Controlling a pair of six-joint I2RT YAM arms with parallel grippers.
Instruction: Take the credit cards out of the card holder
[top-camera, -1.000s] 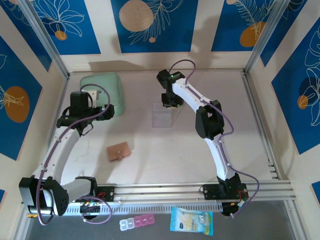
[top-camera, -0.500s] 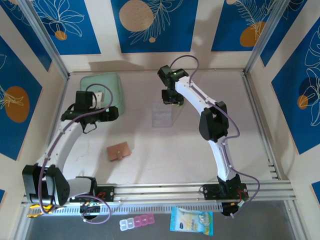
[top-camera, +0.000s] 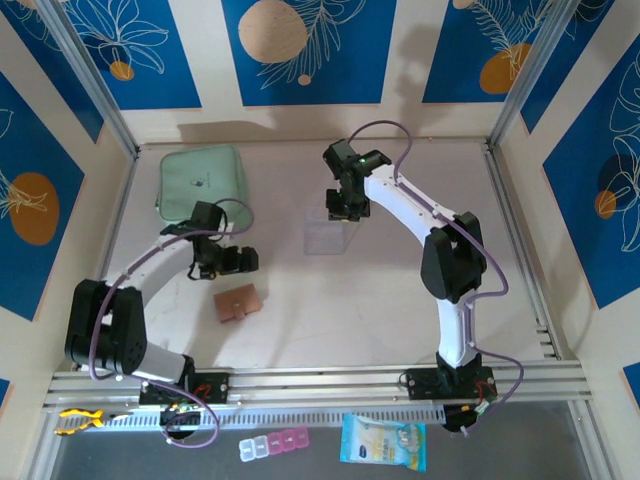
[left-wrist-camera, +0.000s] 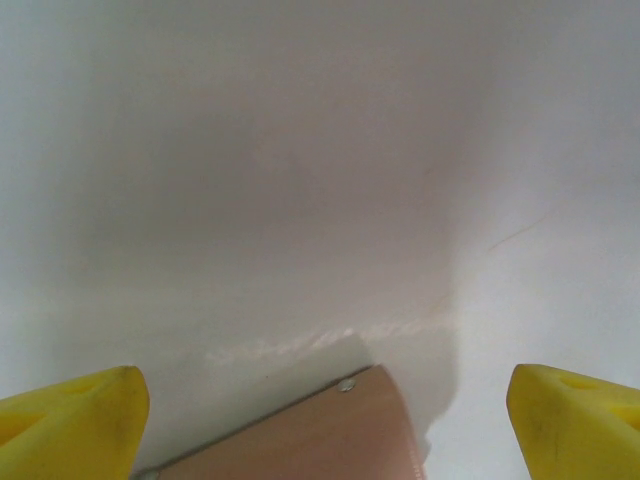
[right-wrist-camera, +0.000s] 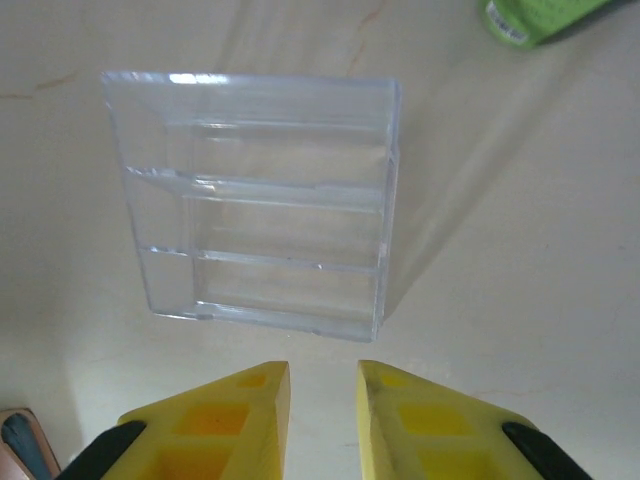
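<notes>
The card holder (top-camera: 238, 302) lies shut on the table, tan side up with a small stud on its flap. No credit cards show; they are hidden. My left gripper (top-camera: 243, 262) hangs just beyond the holder's far edge. In the left wrist view its yellow fingertips (left-wrist-camera: 72, 420) stand wide apart, the left gripper (left-wrist-camera: 320, 425) is open, and the card holder's (left-wrist-camera: 310, 440) corner lies between and below them. My right gripper (top-camera: 345, 207) hovers at the far side of the clear plastic box (top-camera: 325, 232). The right gripper (right-wrist-camera: 322, 385) is open by a narrow gap with nothing in it.
A large mint-green zip case (top-camera: 200, 180) lies at the back left. The clear box (right-wrist-camera: 260, 200) has ribbed dividers, and a green object (right-wrist-camera: 540, 15) sits at the top right edge of that view. A blue snack packet (top-camera: 383, 442) and pill organiser (top-camera: 273, 445) lie in front of the rail.
My left arm has swung from over the mint-green case down toward the card holder. My right gripper's fingers have parted a little beside the clear box.
</notes>
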